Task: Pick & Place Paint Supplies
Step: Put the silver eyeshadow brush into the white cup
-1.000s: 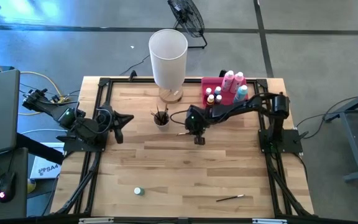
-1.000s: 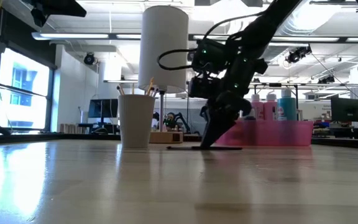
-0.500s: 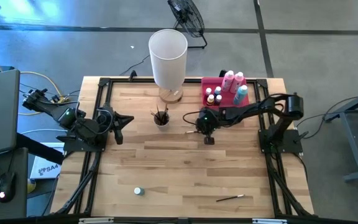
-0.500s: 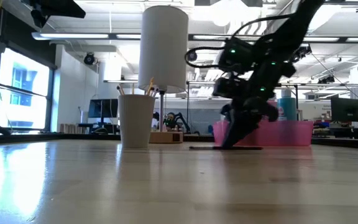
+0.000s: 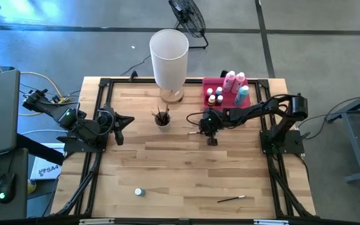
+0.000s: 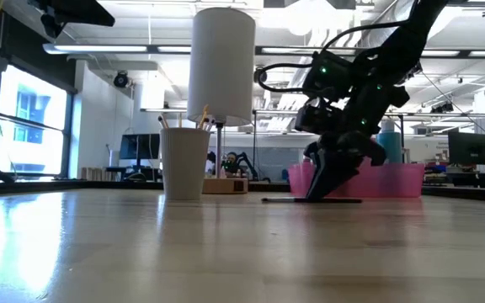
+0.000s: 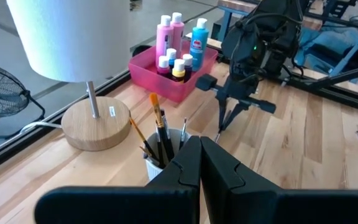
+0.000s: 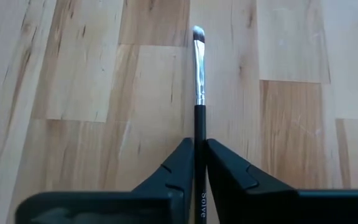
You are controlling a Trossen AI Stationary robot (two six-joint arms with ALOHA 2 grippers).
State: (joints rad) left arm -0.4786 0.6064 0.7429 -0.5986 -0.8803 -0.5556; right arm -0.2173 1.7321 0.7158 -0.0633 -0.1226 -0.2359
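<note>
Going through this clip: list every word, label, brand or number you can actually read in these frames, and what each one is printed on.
"solve", or close to it: white lettering on the dark handle of the paintbrush between the right gripper fingers; partly hidden.
"SA4", roughly: on a white sheet on the floor beside the table; rest too small.
Paint bottle labels in the pink tray: too small.
Sticker on the lamp base: unreadable.

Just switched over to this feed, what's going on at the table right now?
The right gripper is down at the table near the middle, its fingers on either side of a thin paintbrush that lies flat on the wood. The left gripper waits shut at the left side. Some brushes already stand in the white cup, and paint bottles sit in the pink tray. One more brush and a small bottle lie on the table's near part.
</note>
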